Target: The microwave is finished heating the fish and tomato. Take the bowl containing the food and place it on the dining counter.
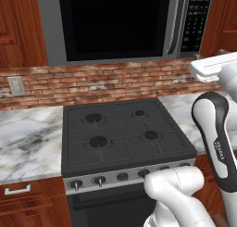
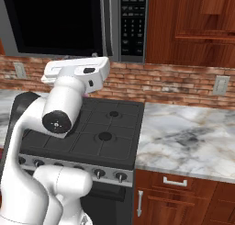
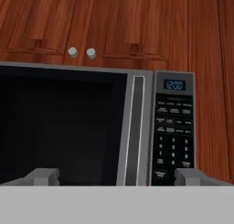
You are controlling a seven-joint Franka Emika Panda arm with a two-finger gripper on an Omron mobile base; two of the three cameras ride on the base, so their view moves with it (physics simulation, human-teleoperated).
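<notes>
While the microwave (image 3: pixel 98 127) door sits closed, the gripper (image 3: pixel 116 176) faces it, jaws wide open, holding nothing.

Base views flank the stove (image 1: pixel 125 131); hand view faces the microwave (image 3: pixel 91 127) closely.

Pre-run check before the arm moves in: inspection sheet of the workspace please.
Surface: marble worktops flank a black stove, burners bare.
Job's things: microwave above the stove, door closed, glass dark; bowl and food cannot be seen through it.
Clutter: nothing seen.
Grippers: gripper open, holding nothing, facing the microwave handle and keypad.
Cables: nothing seen.
Surroundings: brick backsplash, wall outlets, red-brown wood cabinets.
</notes>
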